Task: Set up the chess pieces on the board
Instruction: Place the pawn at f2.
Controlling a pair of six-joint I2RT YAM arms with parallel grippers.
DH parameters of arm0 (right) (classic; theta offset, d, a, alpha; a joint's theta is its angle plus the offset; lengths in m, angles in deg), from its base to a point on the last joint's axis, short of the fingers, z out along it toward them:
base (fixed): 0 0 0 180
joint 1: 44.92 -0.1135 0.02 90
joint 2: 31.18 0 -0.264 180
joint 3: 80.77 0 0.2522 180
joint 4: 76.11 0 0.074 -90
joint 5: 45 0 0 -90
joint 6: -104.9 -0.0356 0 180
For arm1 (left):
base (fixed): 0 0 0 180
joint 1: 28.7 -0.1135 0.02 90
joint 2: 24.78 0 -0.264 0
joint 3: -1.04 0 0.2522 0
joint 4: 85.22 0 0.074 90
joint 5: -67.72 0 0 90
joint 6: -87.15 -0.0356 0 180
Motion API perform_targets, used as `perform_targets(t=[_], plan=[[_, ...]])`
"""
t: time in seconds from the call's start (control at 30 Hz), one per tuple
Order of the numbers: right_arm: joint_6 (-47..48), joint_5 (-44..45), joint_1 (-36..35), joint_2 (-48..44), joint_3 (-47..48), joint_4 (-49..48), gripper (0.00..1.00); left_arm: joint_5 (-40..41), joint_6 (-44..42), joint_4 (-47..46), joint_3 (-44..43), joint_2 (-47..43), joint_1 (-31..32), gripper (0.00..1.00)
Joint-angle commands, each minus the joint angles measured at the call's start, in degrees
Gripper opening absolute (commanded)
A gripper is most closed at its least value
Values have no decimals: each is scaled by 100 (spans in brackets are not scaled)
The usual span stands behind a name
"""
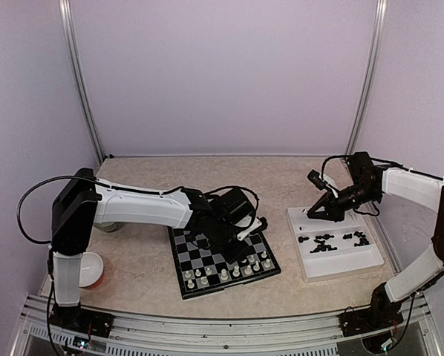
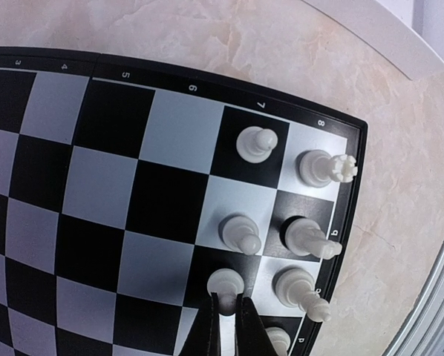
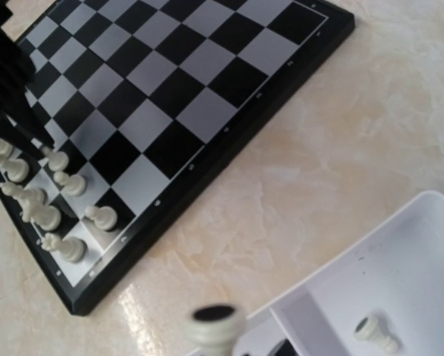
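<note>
Chess pieces (image 1: pixel 229 271): we have white mostly on the board (image 1: pixel 188 285), black pieces (image 1: pixel 326 241) waiting in the tray (image 1: pixel 356 265); left hand (image 2: pixel 227 311) pinches a white pawn (image 2: pixel 226 282), right hand (image 1: pixel 316 213) grips a cream piece (image 3: pixel 216 326).

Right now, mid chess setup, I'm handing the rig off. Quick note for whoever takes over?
Left gripper: shut on a white pawn standing on the board, among the white rows.
Right gripper: slightly open, above the far left corner of the white tray. A blurred cream piece shows close to its wrist camera; I cannot tell if it is held.
Done: white pieces stand in two rows along the board's near edge.
Left: the black pieces lie in the tray, plus one white piece. The far squares in view are bare.
</note>
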Motion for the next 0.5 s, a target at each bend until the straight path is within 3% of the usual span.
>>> perform_targets(t=[0.0,0.33,0.47], plan=[[37,-76,21,-163,-57,-33,10,-43,-84,80,-176,108,27,7],[41,-93,21,-155,-60,-31,10,25,-87,196,-228,158,49,7],[49,-102,21,-159,-40,-14,10,77,-80,225,-230,145,63,13]])
